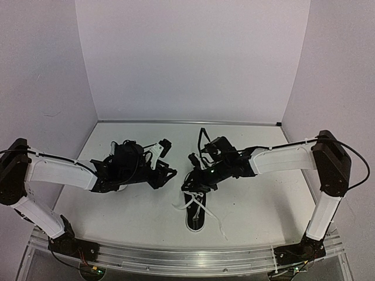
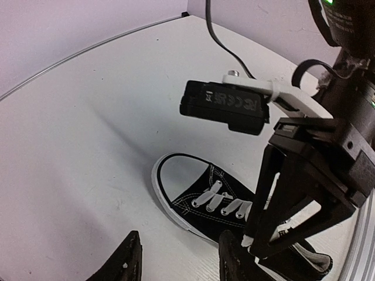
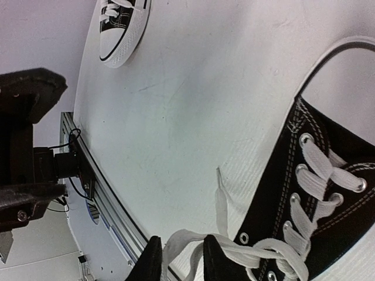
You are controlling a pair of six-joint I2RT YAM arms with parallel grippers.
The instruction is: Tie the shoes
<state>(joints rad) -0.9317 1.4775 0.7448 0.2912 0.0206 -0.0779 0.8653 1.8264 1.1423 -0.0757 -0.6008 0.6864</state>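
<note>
You have one shoe [image 1: 196, 213] at the near centre of the tabletop [image 1: 135, 216], still untied. The other shoe [image 3: 120, 23] lies well to the left. Your right fingers [image 3: 151, 263] are parted only a little, and a lace [image 3: 187, 241] runs between them, not clearly pinched. Your left fingers [image 2: 130, 260] stand half open and empty, close by. With both crowding one shoe, they could knock together. The lace could slip free, or a pull could drag the shoe.

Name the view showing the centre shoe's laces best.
Right wrist: the laces are close, crossings and a loose end clear. Left wrist shows some crossings, the rest behind the right end effector. Top external shows them small, beside the shoe.
</note>
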